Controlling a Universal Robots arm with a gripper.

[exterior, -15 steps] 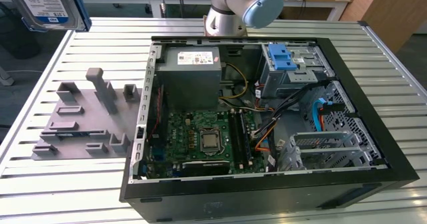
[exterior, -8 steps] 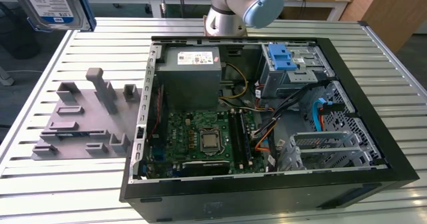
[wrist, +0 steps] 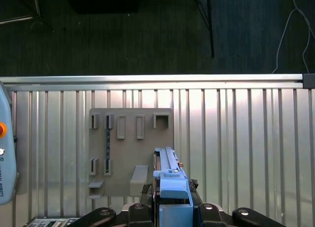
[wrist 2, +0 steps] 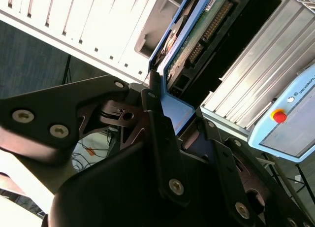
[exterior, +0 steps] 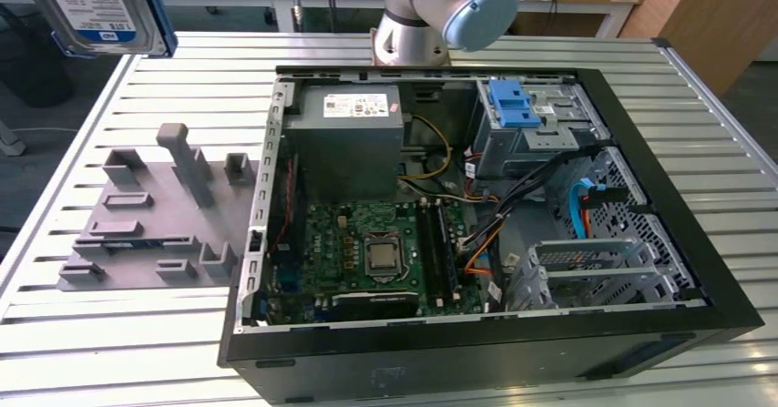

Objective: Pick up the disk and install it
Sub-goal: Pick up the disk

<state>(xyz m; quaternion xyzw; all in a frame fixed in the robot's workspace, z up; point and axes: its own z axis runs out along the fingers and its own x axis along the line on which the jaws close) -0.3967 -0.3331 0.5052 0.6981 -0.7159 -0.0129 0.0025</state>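
My gripper [wrist 2: 177,110] holds the disk [exterior: 97,6] by its blue frame, jaws closed on it, white-and-blue label showing, above the slatted table [wrist: 236,138].

Bright, even light puts soft glare on the ribbed desk [wrist: 236,138] in the first wrist view, the floor [wrist: 147,35] beyond lies dark, and the open case [exterior: 717,307] holds mild shadow.

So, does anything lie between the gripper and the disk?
Yes, the blue frame: in both wrist views the gripper is closed on the frame around the disk.
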